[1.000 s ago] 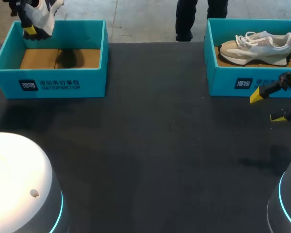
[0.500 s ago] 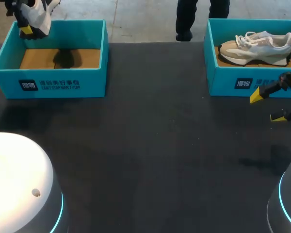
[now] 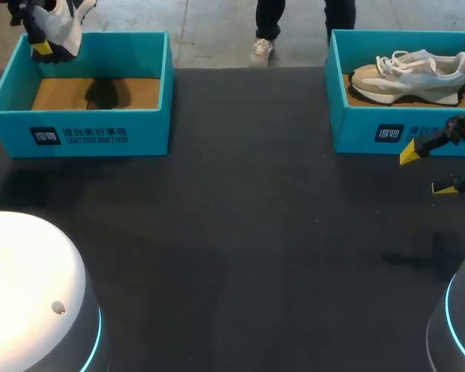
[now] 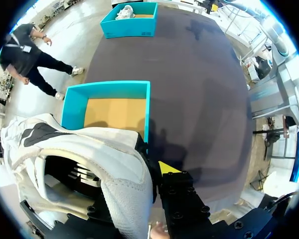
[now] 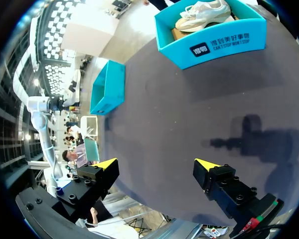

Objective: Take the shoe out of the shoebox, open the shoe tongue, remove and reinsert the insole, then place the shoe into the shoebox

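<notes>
White knit and leather fill the left gripper [image 4: 158,175]: it is clamped on a white sneaker [image 4: 92,149] with dark side panels. One yellow tip shows hard against the shoe's side in the left wrist view, and the other finger is hidden behind the upper. In the head view this sneaker [image 3: 62,22] hangs in the air over the far left corner of the left shoebox [image 3: 85,138], clear of the box's rim. It throws a dark shadow on the brown cardboard floor [image 3: 62,94] inside. That teal box holds nothing else (part of its floor shows from the wrist camera too).

Across the table, the right gripper [image 3: 428,171] hovers above the black table [image 3: 256,232] with its two yellow-tipped fingers spread wide and nothing between them. It sits just in front of the right shoebox [image 3: 364,116], near that box's front right corner, not touching it. A second sneaker [image 3: 407,76], beige and white with white laces, lies on its sole in this box, toe towards the left arm's side. In the right wrist view the same box [image 5: 214,47] stands well ahead of the parted fingers.
</notes>
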Controlling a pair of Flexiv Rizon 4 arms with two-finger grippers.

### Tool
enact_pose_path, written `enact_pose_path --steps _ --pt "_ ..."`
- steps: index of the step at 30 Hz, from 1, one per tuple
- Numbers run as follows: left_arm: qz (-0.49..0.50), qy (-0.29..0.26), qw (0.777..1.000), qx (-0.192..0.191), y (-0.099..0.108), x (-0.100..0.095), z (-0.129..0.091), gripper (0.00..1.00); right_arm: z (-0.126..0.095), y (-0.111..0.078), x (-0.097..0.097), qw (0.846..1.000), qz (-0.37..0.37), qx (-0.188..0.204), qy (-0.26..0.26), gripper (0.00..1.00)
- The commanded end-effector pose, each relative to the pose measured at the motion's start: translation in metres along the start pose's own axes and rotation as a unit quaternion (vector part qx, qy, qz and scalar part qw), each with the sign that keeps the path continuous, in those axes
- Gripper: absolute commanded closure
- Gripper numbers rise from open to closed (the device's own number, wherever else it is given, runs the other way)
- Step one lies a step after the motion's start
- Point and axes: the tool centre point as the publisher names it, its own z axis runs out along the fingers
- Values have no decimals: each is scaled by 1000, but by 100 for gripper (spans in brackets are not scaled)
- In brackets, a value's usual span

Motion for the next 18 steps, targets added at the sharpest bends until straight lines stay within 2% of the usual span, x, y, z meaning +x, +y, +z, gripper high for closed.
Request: enact_pose_path --steps 1,7,8,9,11,18 --pt "8 -13 1000 -16 8 -7 0 100 1 0 0 1000 1 0 -2 0" --pt "57 -16 998 -17 19 -20 -1 100 1 0 0 1000 1 0 -2 0" --pt "81 -10 997 -1 21 -22 0 100 1 0 0 1000 1 0 -2 0" --pt "89 -16 996 -6 23 -22 0 100 1 0 0 1000 1 0 -2 0" --pt "121 -18 992 14 28 -25 1 100 1 0 0 1000 1 0 -2 0" --pt "224 -16 974 19 54 -37 0 100 1 0 0 1000 1 0 -2 0"
